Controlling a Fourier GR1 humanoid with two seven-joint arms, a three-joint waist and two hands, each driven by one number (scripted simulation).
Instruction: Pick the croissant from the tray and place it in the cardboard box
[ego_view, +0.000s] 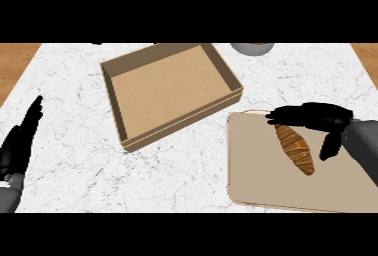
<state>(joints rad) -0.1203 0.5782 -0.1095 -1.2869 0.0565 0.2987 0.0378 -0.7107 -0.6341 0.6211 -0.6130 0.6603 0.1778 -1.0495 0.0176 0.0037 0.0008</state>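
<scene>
A brown croissant (295, 148) lies lengthwise on the tan tray (258, 175) at the right. My right hand (316, 117) hovers over the croissant's far end, fingers stretched out to the left and thumb hanging down beside the pastry; nothing is held. The cardboard box (171, 87) sits open and empty to the upper left of the tray, turned at an angle. My left hand (21, 140) rests at the view's left edge with straight fingers pointing up.
A grey bowl-like object (252, 48) shows partly at the top edge, beyond the box. The white marble counter (177, 175) has wooden strips at both far corners.
</scene>
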